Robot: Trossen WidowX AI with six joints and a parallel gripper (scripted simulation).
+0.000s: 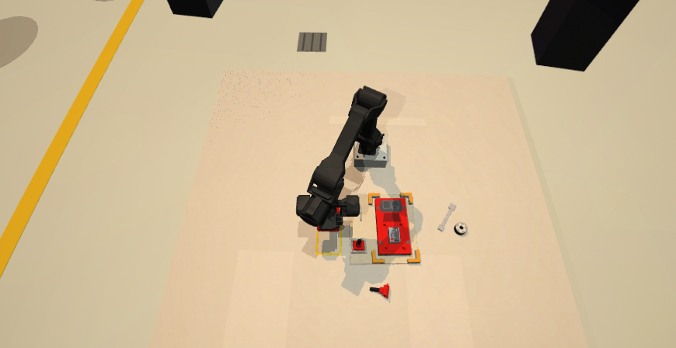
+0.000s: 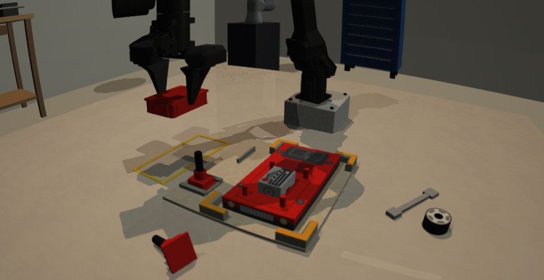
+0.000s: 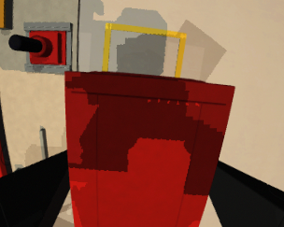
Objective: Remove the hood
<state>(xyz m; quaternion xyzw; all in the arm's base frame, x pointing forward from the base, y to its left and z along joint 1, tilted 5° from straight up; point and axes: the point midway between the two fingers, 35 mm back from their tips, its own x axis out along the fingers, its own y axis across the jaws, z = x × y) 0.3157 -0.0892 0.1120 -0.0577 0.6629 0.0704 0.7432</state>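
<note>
The red hood hangs in the air, roughly level, its top facing up. My gripper is shut on the hood, one finger at each long side. The marked area is a yellow outline on the table below. In the overhead view the hood and arm cover its rear part; in the wrist view its front end shows beyond the hood. The red toy car stands to the right without its hood, its grey engine block exposed.
A red piece with an upright black handle stands between area and car. Orange corner brackets surround the car. A similar red piece lies in front. A wheel and grey bar lie right.
</note>
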